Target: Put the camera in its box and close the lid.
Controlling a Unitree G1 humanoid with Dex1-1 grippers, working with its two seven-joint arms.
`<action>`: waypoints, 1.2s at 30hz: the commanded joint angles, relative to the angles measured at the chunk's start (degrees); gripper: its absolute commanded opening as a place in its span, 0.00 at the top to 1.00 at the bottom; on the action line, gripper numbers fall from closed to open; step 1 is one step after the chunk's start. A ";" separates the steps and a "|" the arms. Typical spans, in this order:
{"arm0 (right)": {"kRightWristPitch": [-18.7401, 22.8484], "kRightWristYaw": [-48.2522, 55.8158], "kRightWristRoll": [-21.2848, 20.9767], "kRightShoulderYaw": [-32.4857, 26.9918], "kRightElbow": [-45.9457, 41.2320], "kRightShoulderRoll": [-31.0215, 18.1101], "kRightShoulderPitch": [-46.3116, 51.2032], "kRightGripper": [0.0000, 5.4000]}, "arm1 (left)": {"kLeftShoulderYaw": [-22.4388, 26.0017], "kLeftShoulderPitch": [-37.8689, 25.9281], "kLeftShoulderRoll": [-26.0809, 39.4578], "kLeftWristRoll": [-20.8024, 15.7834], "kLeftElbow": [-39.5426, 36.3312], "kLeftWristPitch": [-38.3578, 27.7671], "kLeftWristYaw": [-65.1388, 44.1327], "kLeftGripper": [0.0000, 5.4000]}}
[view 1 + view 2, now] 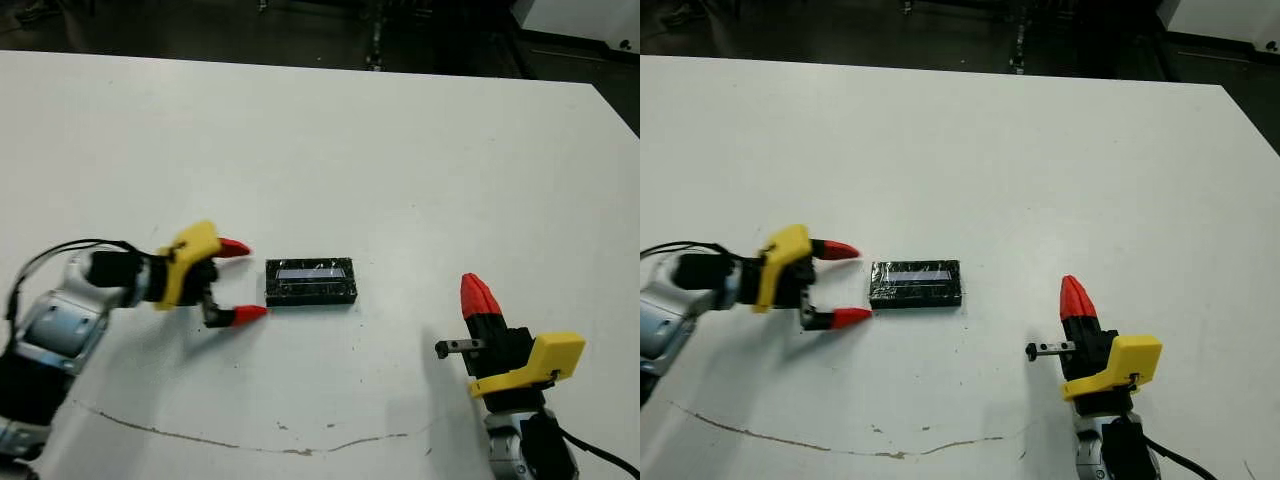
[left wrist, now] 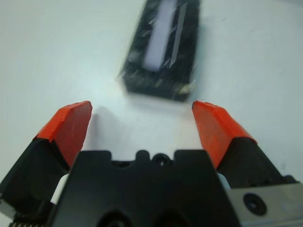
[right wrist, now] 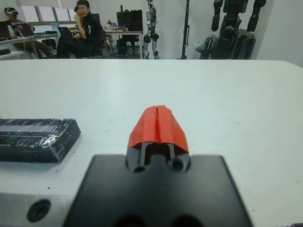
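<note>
The left gripper has its two red fingers spread wide, holding nothing. It lies low over the table, pointing toward the short end of the box, with a strip of bare table between the fingertips and that end — near, not touching. In the left wrist view the spread of the fingers is wider than the box end facing them.

The right gripper has its fingers pressed together into one red point, empty. It stands on the robot's right, nearer the robot than the box and well apart from it, tips aimed away from the robot across the table.

The box sits flat near the middle of the table, long side running left to right. The lid lies on top, black and crinkled with a pale strip along its length, and seems to sit square with the box edges. The inside is hidden, so whether the camera is within cannot be told; no camera shows on the table.

Around the box the table is bare on every side. A thin dark scratch line runs across the near part, between the two arms. The far edge and right edge of the table are well away from the box. A seated person shows beyond the table in the right wrist view.
</note>
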 commanded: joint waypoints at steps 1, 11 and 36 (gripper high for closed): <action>0.63 -0.39 -0.11 -0.08 -0.08 -0.29 0.23 1.00 | 3.80 1.97 1.97 -2.35 -1.61 2.88 1.05 0.00; 0.48 -0.28 0.04 -0.26 0.32 -0.35 0.07 1.00 | 19.16 12.19 0.08 -9.52 -11.03 7.12 11.93 0.00; 3.86 -1.65 1.61 -4.09 -0.57 -0.77 -7.80 1.00 | 11.01 30.92 -37.27 0.46 -19.32 -33.81 45.40 0.58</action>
